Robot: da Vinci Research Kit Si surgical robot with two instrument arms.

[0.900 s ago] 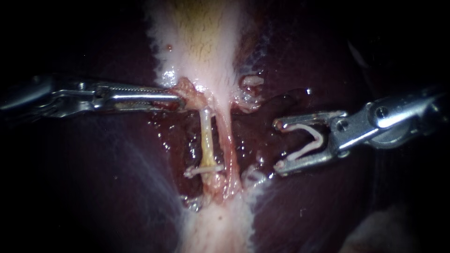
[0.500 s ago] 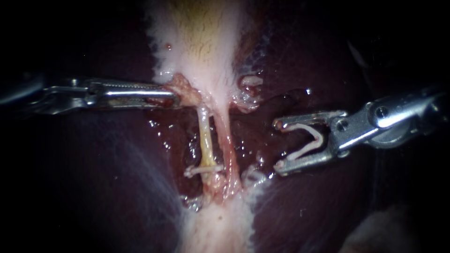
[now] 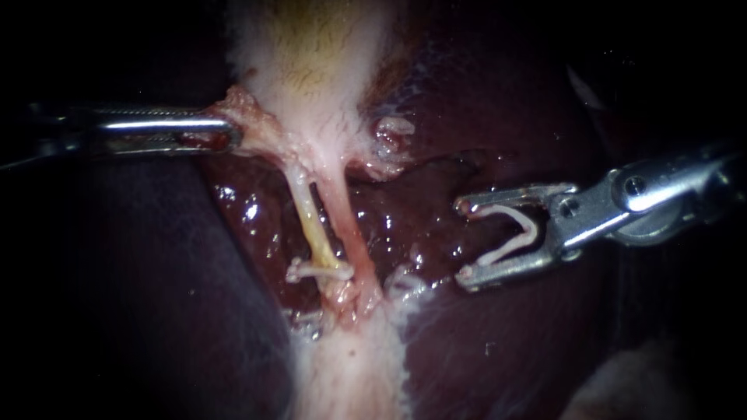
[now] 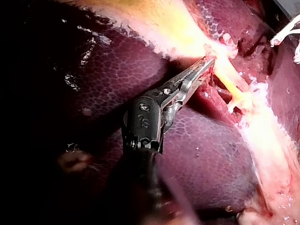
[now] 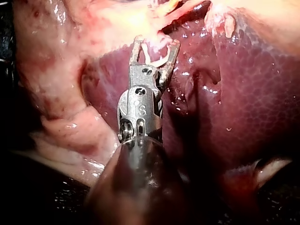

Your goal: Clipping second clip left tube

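Endoscope view: the dark liver [image 3: 545, 342] fills the frame, with the pale gallbladder [image 3: 311, 54] at top centre. From the left, the left tool [image 3: 229, 134] pinches neck tissue [image 3: 253, 124], drawing the tubes taut. Right of centre, the right tool [image 3: 465, 241] stands spread, yet both jaws hold an open clip [image 3: 517, 233], well apart from the yellowish left tube [image 3: 311, 222] at mid-frame. That tube looks soft, thin and slippery; its bare stretch above the seated clip [image 3: 315, 271] seems the place to straddle. The left wrist view also shows the toothed jaws biting; the right wrist view also shows the clip's seating.
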